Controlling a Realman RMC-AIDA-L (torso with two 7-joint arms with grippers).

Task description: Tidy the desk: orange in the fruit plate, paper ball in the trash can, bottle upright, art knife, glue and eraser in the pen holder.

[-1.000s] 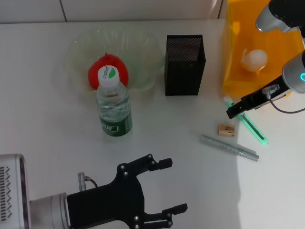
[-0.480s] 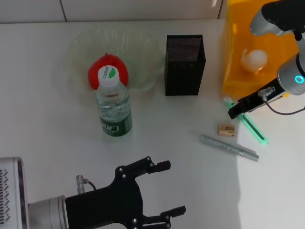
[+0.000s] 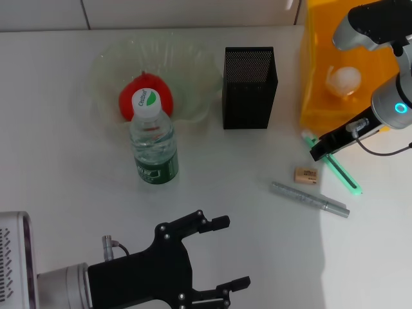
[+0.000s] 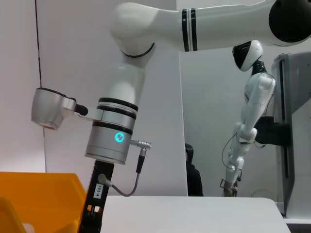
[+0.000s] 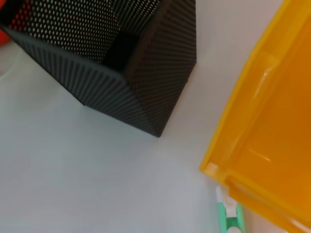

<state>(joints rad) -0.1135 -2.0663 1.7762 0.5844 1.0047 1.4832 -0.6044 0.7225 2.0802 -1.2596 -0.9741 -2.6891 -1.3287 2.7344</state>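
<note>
Green art knife lies flat on the tabletop, just beside the near corner of the orange trash can; its end also shows in the right wrist view, close against the bin's corner. Right gripper sits low over the knife's far end; its fingers are closing, but cannot tell whether it has hold of anything.

Eraser rests near the knife, toward the left. Silver glue stick lies just in front of the eraser, apart from it.

Paper ball is inside the trash can. Black mesh pen holder stands upright between the trash can and the clear fruit plate. Orange sits in the plate. Bottle stands upright just in front of the plate, cap on.

Left gripper hovers at the near edge, fingers spread wide, holding nothing, well apart from all items.
</note>
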